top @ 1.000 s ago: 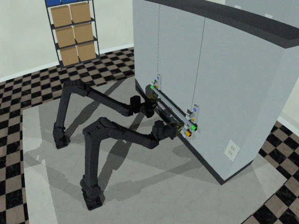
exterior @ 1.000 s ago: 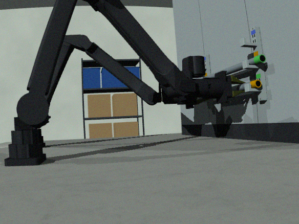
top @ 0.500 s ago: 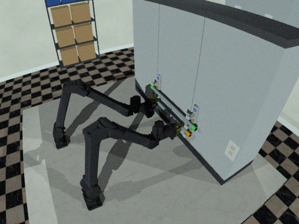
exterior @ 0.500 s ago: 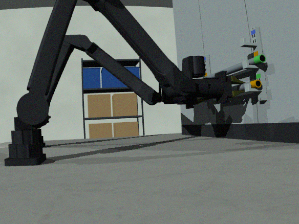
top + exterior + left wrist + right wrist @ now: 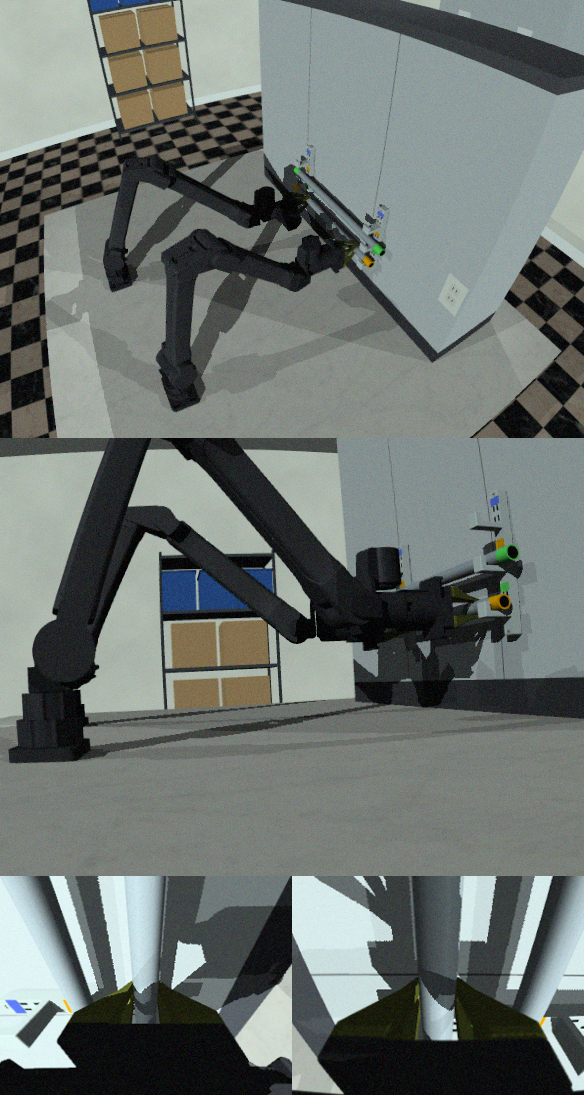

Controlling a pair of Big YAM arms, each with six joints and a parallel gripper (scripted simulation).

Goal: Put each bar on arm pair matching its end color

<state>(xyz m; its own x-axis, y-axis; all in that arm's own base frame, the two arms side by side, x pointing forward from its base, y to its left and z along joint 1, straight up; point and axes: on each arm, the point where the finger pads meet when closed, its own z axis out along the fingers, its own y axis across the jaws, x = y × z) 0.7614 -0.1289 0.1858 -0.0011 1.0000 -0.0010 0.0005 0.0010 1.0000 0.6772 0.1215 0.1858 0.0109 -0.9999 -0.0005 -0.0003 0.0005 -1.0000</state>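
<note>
My left arm [image 5: 205, 194] [image 5: 242, 588] rose from its base, bent high at the elbow and sloped forward and down to the wrist. My right arm [image 5: 180, 300] [image 5: 285, 518] bent much the same way beside it, the two well apart. I had the left gripper [image 5: 305, 197] [image 5: 145, 985] and the right gripper [image 5: 353, 247] [image 5: 474, 608] [image 5: 437, 985] clamped firmly, fingertips short of meeting; the right one pointed nearly level, one finger above the other.

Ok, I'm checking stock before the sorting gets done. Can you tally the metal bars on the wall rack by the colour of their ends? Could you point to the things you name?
Green-ended bar [image 5: 335, 207] [image 5: 452, 572] [image 5: 41, 935] [image 5: 559, 930]: 1
Orange-ended bar [image 5: 368, 261] [image 5: 498, 602] [image 5: 145, 935] [image 5: 436, 925]: 1
Total: 2
</note>
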